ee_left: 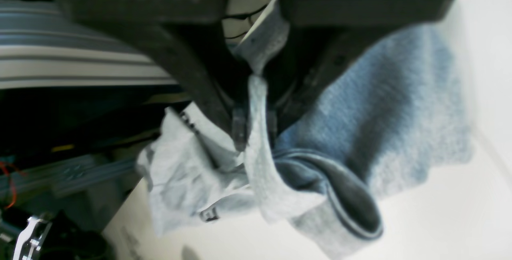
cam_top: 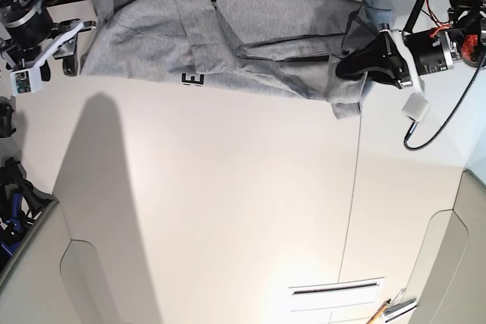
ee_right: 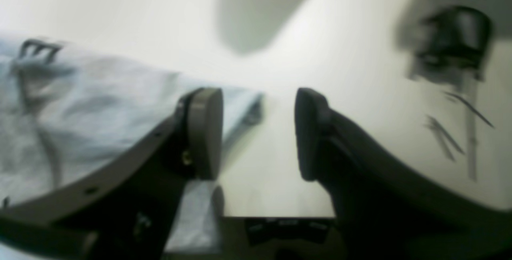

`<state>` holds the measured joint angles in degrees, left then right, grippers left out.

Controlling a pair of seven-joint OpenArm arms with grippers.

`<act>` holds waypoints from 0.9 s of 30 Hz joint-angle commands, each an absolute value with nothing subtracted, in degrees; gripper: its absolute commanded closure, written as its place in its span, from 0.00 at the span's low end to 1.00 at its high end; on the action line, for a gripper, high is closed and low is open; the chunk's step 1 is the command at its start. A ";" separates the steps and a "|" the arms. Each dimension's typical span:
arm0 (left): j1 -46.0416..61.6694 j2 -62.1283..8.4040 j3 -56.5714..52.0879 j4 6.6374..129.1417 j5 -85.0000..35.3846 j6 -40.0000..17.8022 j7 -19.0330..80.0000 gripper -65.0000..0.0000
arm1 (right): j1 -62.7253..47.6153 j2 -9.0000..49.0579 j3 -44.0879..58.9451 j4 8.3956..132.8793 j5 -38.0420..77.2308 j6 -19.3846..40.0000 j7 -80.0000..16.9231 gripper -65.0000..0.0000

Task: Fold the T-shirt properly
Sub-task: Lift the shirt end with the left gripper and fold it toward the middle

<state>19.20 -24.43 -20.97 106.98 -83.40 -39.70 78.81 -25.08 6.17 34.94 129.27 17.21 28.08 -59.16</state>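
Pinched between the fingers of my left gripper (ee_left: 256, 132) is a narrow ridge of grey cloth, the jaws nearly together on it, so that hand holds the T-shirt (cam_top: 228, 36) at its end on the base view's right. From there the cloth sags in folds toward the white table (cam_top: 228, 202), with a ribbed hem or cuff curling just below the fingertips.

My right gripper (ee_right: 258, 132) stands wide and holds nothing. In its wrist view the bare table shows between the 2 pads, and the shirt's edge lies just beside and partly under the pad on that view's left.

That is the relation my next move turns on, as I judge it. The shirt lies as 1 long band along the table's far edge, its long axis running from 1 arm to the other, so each hand has its own end nearest. My right hand would need to shift sideways onto the cloth before closing.

The shirt is heather grey, rumpled, with a flap folded over near the middle and dark block letters showing at the fold.
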 commanded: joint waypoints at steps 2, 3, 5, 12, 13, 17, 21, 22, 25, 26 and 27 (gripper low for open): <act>18.74 -23.97 -21.41 107.94 -85.00 -40.00 77.78 1.00 | -25.08 6.66 37.54 130.32 19.81 28.05 -57.60 0.55; 18.74 -23.49 -21.32 107.94 -85.00 -40.00 77.78 1.00 | -25.08 6.66 38.52 130.28 20.73 28.05 -57.63 0.55; 18.74 -22.94 -20.51 107.94 -85.00 -40.00 77.78 1.00 | -25.08 6.66 39.90 130.17 21.71 28.05 -57.60 0.55; 18.52 -22.85 -10.79 107.94 -85.00 -40.00 77.80 1.00 | -25.08 6.63 40.49 127.83 24.40 28.05 -57.65 0.55; 18.20 -22.85 -9.15 107.94 -85.00 -40.00 77.80 1.00 | -25.08 6.63 40.49 127.07 25.39 28.05 -57.65 0.55; 16.19 -22.83 -4.75 107.94 -84.49 -40.00 77.17 1.00 | -25.06 6.63 40.49 123.96 26.59 28.05 -57.63 0.55; 15.38 -22.79 -3.51 107.94 -82.81 -40.00 76.05 1.00 | -25.08 6.63 40.49 121.91 26.61 28.08 -57.63 0.55; 15.40 -22.68 -3.44 107.92 -82.59 -40.00 76.07 1.00 | -25.08 6.63 40.49 121.64 26.61 28.08 -57.63 0.55; 15.40 -22.55 -3.42 107.94 -81.73 -40.00 75.96 1.00 | -25.06 6.63 40.49 121.49 27.20 28.10 -57.63 0.55; 15.40 -22.55 -3.42 107.94 -81.49 -40.00 75.92 1.00 | -25.06 6.63 40.49 121.49 27.49 28.10 -57.63 0.55; 15.40 -22.55 -3.42 107.94 -80.99 -40.00 75.81 1.00 | -25.06 6.63 40.49 121.49 27.51 28.10 -57.63 0.55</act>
